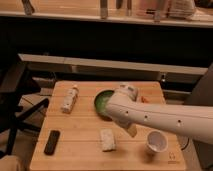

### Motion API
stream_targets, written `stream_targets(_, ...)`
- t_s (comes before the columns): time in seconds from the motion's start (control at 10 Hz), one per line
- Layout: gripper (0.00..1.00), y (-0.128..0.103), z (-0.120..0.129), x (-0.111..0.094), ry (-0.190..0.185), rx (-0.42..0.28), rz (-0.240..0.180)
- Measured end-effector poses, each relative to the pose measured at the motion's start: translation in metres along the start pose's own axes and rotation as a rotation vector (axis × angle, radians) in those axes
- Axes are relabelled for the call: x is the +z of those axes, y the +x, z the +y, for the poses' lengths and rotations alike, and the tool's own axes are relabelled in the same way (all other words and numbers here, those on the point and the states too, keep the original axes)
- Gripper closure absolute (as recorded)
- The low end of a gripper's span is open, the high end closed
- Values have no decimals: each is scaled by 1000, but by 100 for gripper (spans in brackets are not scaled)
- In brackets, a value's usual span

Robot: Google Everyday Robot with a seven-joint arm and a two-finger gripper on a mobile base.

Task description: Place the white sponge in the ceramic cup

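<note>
While your gripper, open or closed you cannot tell, hangs between white sponge and ceramic cup, the sponge lies just beside it, lengthwise toward the camera.

A light wooden table carries 6 loose things, among them a small orange object at the back right. At the back left, a whitish bottle-shaped object lies on its side. Near the back centre sits a wide green bowl (its right part is hidden behind the robot's arm). At the front left lies a flat black remote. The white sponge lies flat at the front centre. The ceramic cup stands upright to the sponge's right, apart from it. The gripper hangs over the tabletop between the sponge and the cup.
</note>
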Motion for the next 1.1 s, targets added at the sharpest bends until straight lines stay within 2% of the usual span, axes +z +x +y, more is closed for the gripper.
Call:
stream_targets(0.3, 20, -16, -4, 13, -2, -57, -11)
stream_targets(0.7, 20, -41, -15, 31, 42, -100, -44)
stream_targets(1.1, 20, -56, -23, 45, 55, -146, -88)
